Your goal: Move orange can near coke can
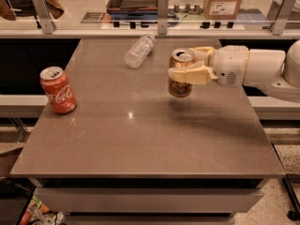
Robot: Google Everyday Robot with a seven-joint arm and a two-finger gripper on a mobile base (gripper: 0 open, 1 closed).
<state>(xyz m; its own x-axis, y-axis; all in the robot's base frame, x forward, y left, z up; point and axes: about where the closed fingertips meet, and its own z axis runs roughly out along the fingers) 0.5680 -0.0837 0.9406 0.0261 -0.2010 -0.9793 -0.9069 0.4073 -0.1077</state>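
The orange can (180, 78), golden-orange with a silver top, is upright in my gripper (187, 65), lifted a little above the table. The cream fingers (191, 74) are shut around its sides, and the white arm reaches in from the right. The coke can (57, 90), red with white script, stands upright near the table's left edge, far to the left of the held can.
A clear plastic bottle (139, 50) lies on its side at the back middle of the brown table (140, 139). A glass rail with metal posts (162, 6) runs behind the table. A cardboard box (224, 0) stands beyond it.
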